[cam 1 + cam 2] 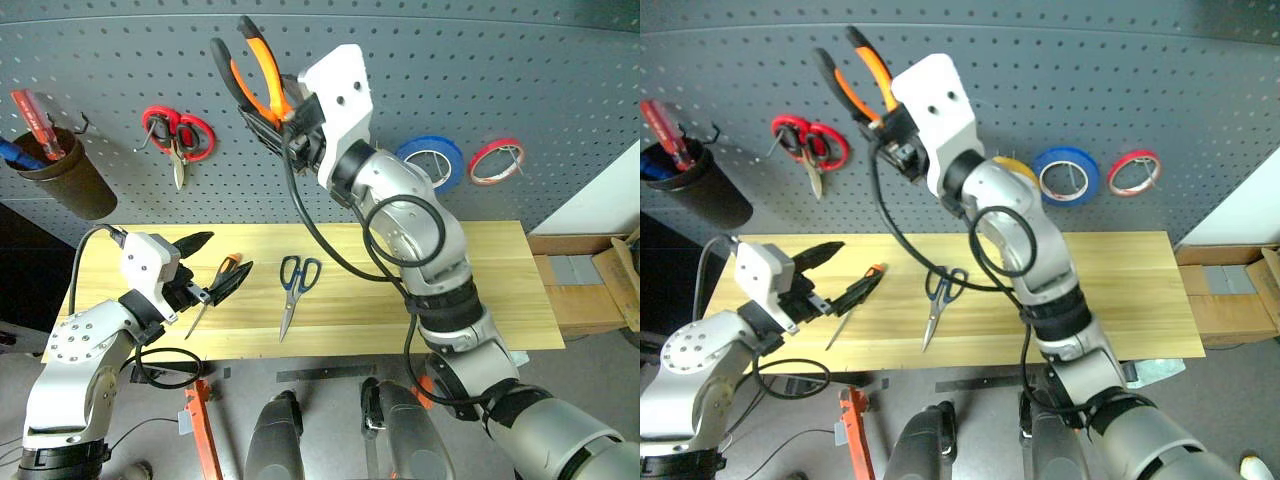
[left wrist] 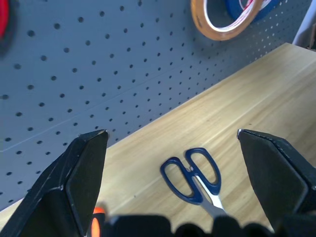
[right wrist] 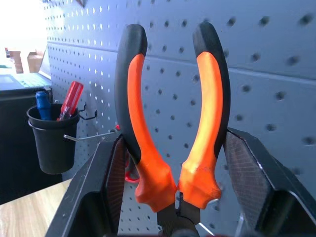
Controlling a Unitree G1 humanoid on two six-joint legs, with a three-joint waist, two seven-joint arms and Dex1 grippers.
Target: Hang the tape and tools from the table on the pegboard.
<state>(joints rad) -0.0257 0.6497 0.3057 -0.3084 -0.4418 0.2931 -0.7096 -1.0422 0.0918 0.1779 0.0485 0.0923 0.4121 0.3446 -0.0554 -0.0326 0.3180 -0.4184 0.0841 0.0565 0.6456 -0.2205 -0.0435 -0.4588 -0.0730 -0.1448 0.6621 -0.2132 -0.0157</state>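
Note:
My right gripper point(image 1: 282, 115) is raised in front of the dark grey pegboard point(image 1: 520, 70), shut on the orange-handled pliers point(image 1: 265, 65), whose handles point up. The wrist view shows the pliers point(image 3: 143, 123) squeezed between both pads. My left gripper point(image 1: 213, 262) hangs open and empty well above the left part of the pale wood table point(image 1: 480, 280), beside the orange-and-black screwdriver point(image 1: 212, 295). The blue-handled scissors point(image 1: 295, 285) lie flat mid-table, and also appear ahead of the left fingers point(image 2: 195, 175). The yellow-tan tape point(image 2: 222, 19) hangs on the pegboard, half hidden behind my right arm.
On the pegboard hang red-handled scissors point(image 1: 178, 135), a blue tape ring point(image 1: 432, 160) and a thin red tape ring point(image 1: 497, 160). A black cup point(image 1: 65, 175) holding red and blue screwdrivers is at the far left. Cardboard boxes point(image 1: 590, 285) stand beyond the table's right end.

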